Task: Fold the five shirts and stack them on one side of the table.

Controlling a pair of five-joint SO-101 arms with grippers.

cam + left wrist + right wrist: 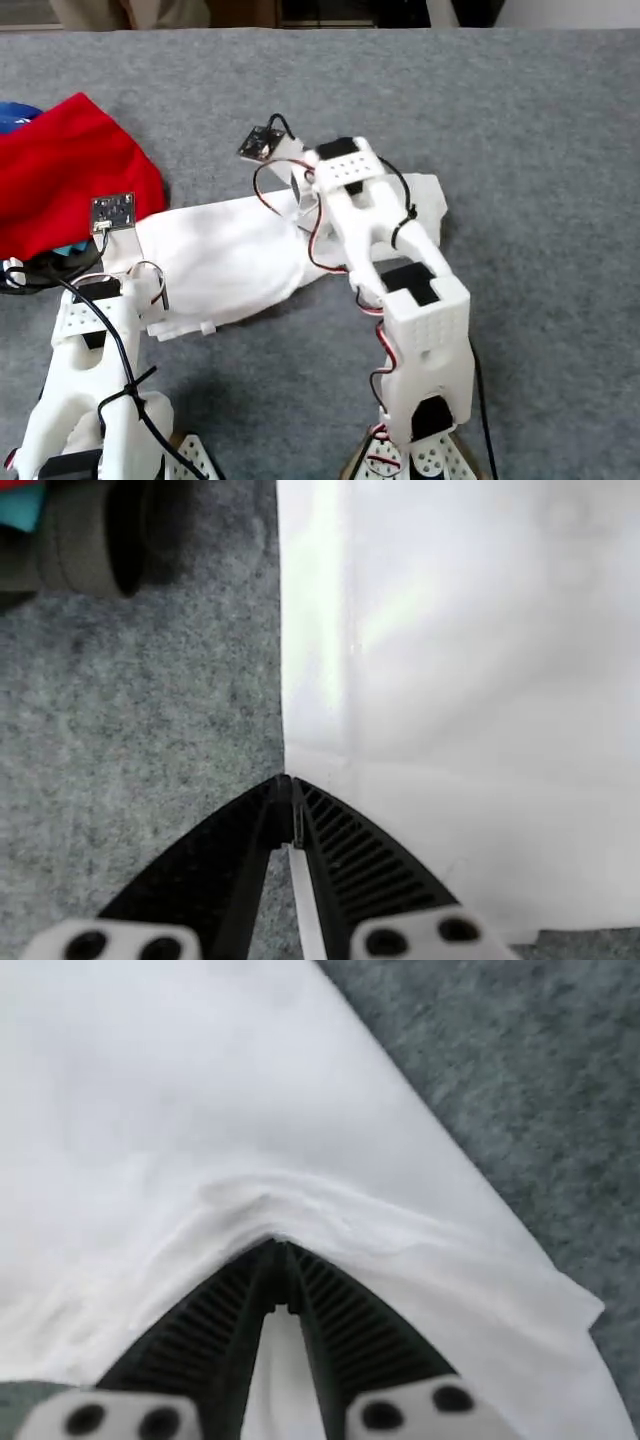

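Grey table, white shirt spread mid-table between my claws.
My left claw pinches its edge, my right claw a puckered fold; light, limp cloth, so I'd hold the hems or it sags.

Got a white shirt spread out in the middle of the table, lying long-ways left to right, mostly flat but rumpled along the near edge. Also got a red shirt bunched in a heap by the left edge, touching the white one's left end. Can just make out a scrap of blue cloth behind it, right at the left edge.
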